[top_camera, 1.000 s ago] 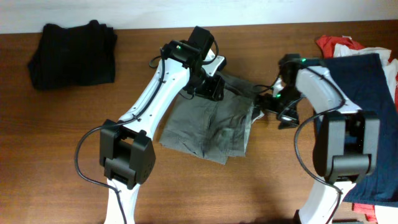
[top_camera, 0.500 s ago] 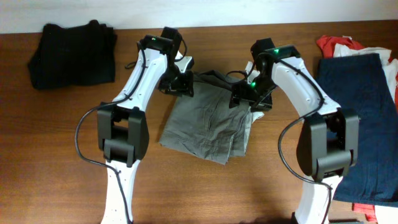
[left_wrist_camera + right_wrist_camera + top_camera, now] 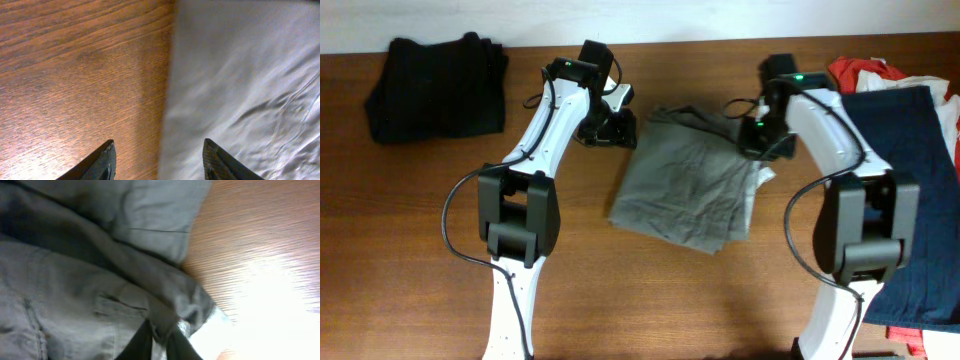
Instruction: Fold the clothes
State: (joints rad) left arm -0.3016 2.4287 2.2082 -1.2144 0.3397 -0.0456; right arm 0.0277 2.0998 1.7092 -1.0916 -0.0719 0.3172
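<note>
Shorts [image 3: 685, 190] in grey-taupe are lying crumpled in the middle of the worktop [image 3: 420, 230], between the two arms, with their right side doubled over on itself. The left pincer [image 3: 610, 128] is hovering just beside their upper left corner. From its wrist view, its fingers [image 3: 106, 161] are standing wide apart with nothing between them. One tip is hanging over bare wood and the other over the cloth, so the gap is straddling the garment's edge. I cannot tell whether the tips are touching anything.

The right pincer [image 3: 760, 142] is sitting at the shorts' upper right corner. Its wrist view is showing the two dark fingers [image 3: 140, 345] drawn close together, pinching a ridge of grey fabric that is running up between them. The cloth around the pinch is bunching into folds, and a seam and a small flap are showing to one side.

Off to the far left, a black pile [image 3: 440, 85] is resting well apart from everything. At the right edge, navy shorts [image 3: 910, 140] are spreading over red and white pieces [image 3: 860, 72].
</note>
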